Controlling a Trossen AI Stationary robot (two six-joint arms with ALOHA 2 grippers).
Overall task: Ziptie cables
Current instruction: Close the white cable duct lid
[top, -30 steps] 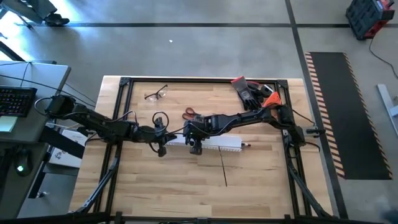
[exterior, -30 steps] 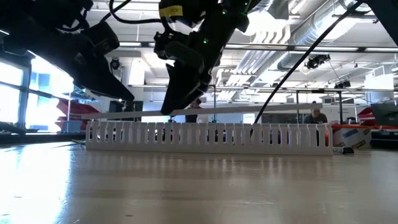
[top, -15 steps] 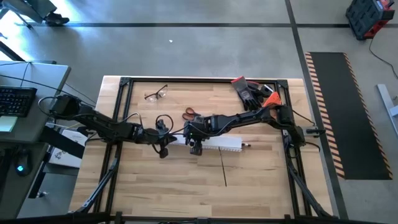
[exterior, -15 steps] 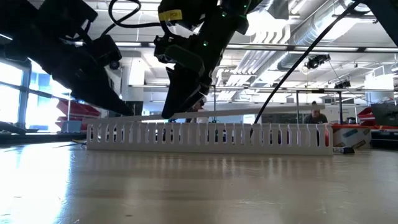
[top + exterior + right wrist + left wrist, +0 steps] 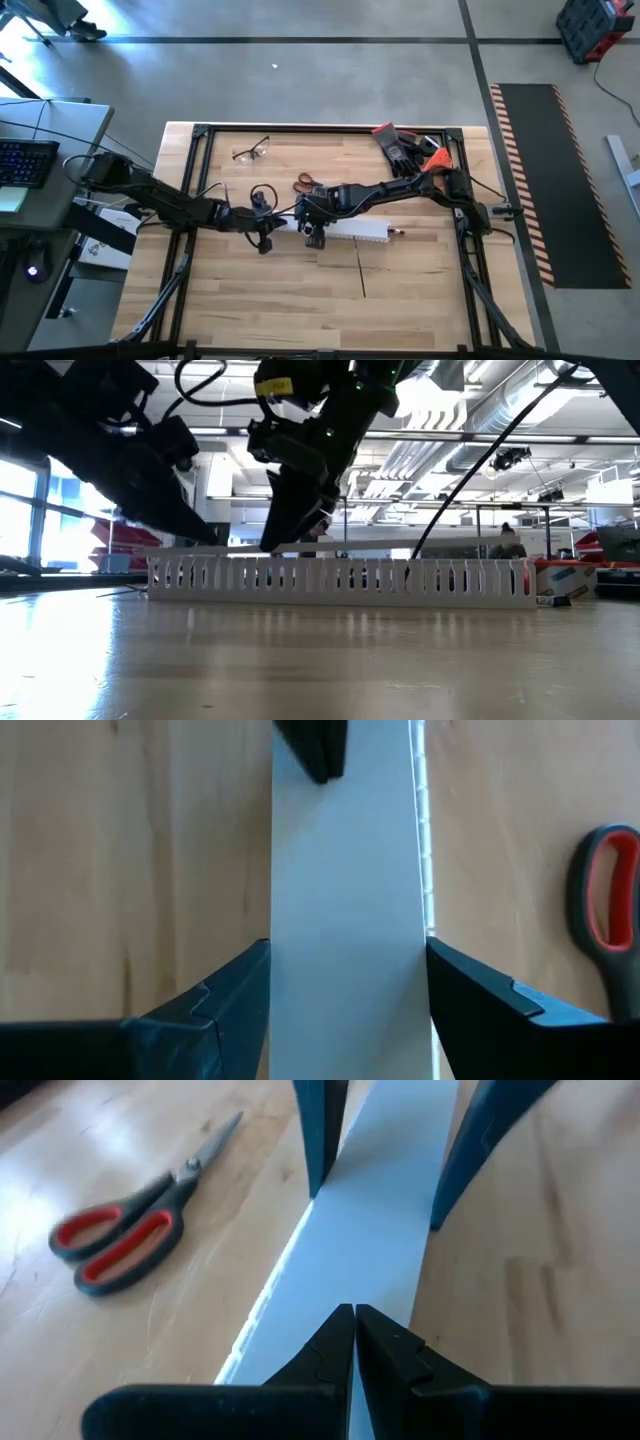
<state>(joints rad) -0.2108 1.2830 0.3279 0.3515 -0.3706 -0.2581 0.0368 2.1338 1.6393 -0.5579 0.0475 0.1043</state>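
Near the middle of the high view a white slotted cable duct (image 5: 345, 229) lies across the wooden table (image 5: 420, 290), with its flat white cover strip (image 5: 345, 900) on top. The right gripper (image 5: 347, 985) sits over the duct's left part, its fingers (image 5: 230, 995) spread and clamped on the two long edges of the cover strip. The left gripper (image 5: 354, 1342), at centre left of the high view, has its fingers pressed together, tips right over the end of the cover strip; whether they touch it I cannot tell. In the low view both arms come down on the left end of the duct, which stands upright on the tabletop.

Red-handled scissors (image 5: 130, 1230) lie on the wood just beside the duct. Safety glasses (image 5: 252, 151) rest toward the upper left of the table, and a pair of gloves (image 5: 405, 145) toward the upper right. A thin black ziptie (image 5: 360, 270) sticks up out of the duct into the air, centre right. Black cables are visible on both arms.
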